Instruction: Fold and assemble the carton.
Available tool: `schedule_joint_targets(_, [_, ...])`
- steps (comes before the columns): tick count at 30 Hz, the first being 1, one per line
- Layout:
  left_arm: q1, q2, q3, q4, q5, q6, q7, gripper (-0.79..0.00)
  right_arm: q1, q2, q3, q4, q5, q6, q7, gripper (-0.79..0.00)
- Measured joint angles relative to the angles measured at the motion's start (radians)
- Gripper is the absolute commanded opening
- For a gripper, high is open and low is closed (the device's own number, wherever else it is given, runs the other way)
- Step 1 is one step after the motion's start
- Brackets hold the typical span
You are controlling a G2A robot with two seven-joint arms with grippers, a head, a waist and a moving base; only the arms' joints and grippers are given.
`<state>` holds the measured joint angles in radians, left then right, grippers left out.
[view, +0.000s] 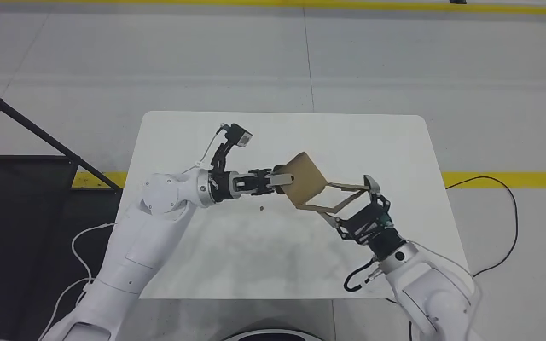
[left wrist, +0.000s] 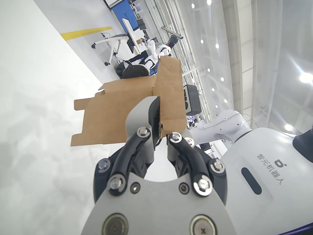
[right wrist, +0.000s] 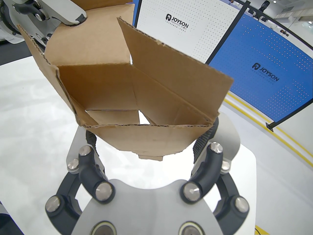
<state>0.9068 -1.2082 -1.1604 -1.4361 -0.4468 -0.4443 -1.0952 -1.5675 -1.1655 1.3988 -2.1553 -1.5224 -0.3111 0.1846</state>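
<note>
Top view: a yellow line (view: pixel 486 179) runs beside the table (view: pixel 188 136). The carton (view: pixel 305 177) hangs above mid-table between the left gripper (view: pixel 286 179) and right gripper (view: pixel 358 203).

Left wrist view: the left gripper (left wrist: pixel 160 125) pinches a carton (left wrist: pixel 117 113) flap.

Right wrist view: panels (right wrist: pixel 256 57) stand behind. The right gripper (right wrist: pixel 150 134) is open at the carton's (right wrist: pixel 146 86) near end.
</note>
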Motion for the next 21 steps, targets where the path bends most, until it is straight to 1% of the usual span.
schedule_joint_targets(14, [0.002,0.004,0.003,-0.005,-0.001,0.003,0.008,-0.785,-0.005,-0.001,0.005,0.003,0.010,0.017,-0.005,0.000])
schedule_joint_targets(17, [0.003,0.005,0.002,-0.009,0.008,0.005,0.018,-0.785,-0.006,-0.001,0.004,0.008,0.028,0.005,-0.012,0.000])
schedule_joint_targets(21, [0.006,0.006,-0.005,-0.008,0.016,0.016,0.052,-0.785,-0.001,0.001,0.011,0.023,0.087,-0.056,-0.033,0.000])
